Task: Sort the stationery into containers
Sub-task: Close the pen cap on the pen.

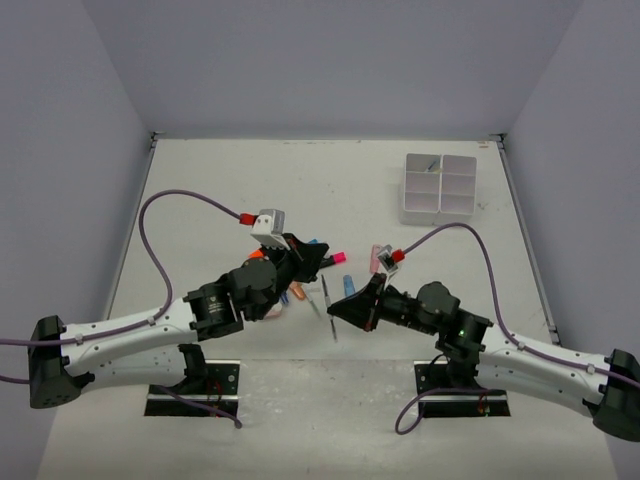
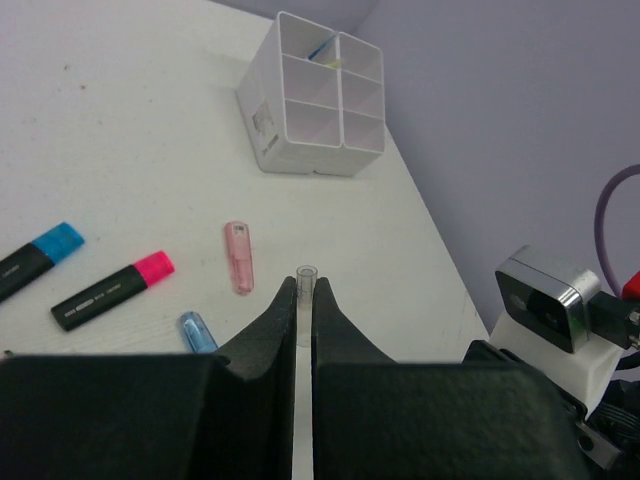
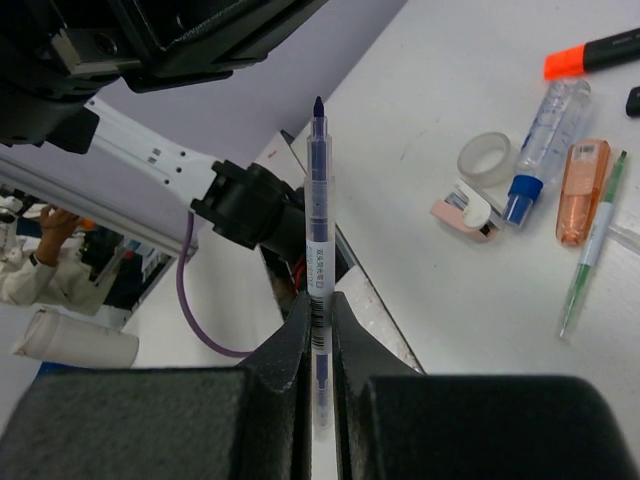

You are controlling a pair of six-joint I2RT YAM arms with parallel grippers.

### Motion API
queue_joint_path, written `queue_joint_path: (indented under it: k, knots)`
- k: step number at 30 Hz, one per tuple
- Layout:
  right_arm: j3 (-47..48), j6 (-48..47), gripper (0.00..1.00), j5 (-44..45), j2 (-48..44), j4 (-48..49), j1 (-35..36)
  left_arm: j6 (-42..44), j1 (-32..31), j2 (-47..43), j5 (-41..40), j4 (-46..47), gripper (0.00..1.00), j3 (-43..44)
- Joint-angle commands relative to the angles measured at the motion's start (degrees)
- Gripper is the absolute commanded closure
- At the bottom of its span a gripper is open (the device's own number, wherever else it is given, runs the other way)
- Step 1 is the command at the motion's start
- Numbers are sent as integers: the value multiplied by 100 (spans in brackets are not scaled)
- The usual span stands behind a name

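A: White organiser box (image 1: 420, 210) sits at the far right, well away from what you hold. You're between pick and drop, I'd say.

B: Agreed. Your right gripper (image 3: 318, 300) is clamped on a thin pen (image 3: 318, 190) with a clear barrel, dark blue tip and barcode label. Your left gripper (image 2: 306, 290) pinches a clear tube (image 2: 306, 271). Next you'd bring the two together to cap the pen.

Print on the pen (image 3: 318, 262) and pink-capped highlighter (image 2: 112, 291) is illegible.
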Motion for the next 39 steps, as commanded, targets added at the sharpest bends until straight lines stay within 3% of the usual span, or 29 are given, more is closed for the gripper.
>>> queue_joint_path:
  k: [1, 9, 22, 39]
  knots:
    - [-99, 156, 100, 556, -188, 499, 88, 773, 5, -157, 397, 791, 100, -74]
    - [-42, 244, 100, 1097, -398, 2, 88, 697, 7, -245, 522, 709, 100, -8]
    - [172, 178, 100, 1210, -360, -215, 79, 726, 5, -158, 898, 1054, 100, -92]
    - [381, 55, 100, 1231, -599, -511, 88, 758, 5, 87, 794, 1153, 100, -135]
